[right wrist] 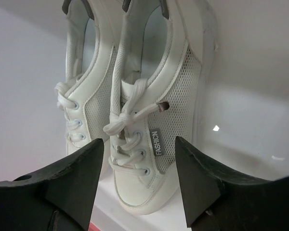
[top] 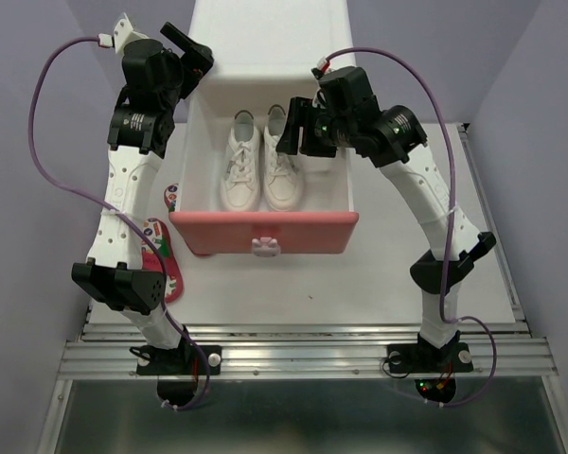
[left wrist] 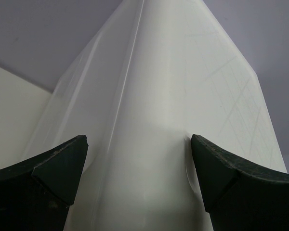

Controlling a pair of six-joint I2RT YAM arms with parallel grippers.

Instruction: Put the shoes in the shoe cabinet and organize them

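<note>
The white shoe cabinet (top: 265,38) stands at the back with one pink-fronted drawer (top: 263,232) pulled out. Two white lace-up sneakers (top: 241,163) lie side by side in the drawer, toes toward the front. They also show in the right wrist view (right wrist: 135,120). My right gripper (top: 295,128) hangs open and empty just above the right sneaker (right wrist: 139,144). My left gripper (top: 191,52) is open and empty at the cabinet's upper left corner (left wrist: 138,144), facing the cabinet's white wall (left wrist: 154,96). Red sandals (top: 161,253) lie on the table left of the drawer, partly hidden by my left arm.
The drawer front has a white bunny knob (top: 265,247). The drawer's right part (top: 327,184) beside the sneakers holds nothing. Purple walls close in on both sides. A second sandal (top: 171,197) peeks out beside the drawer's left wall.
</note>
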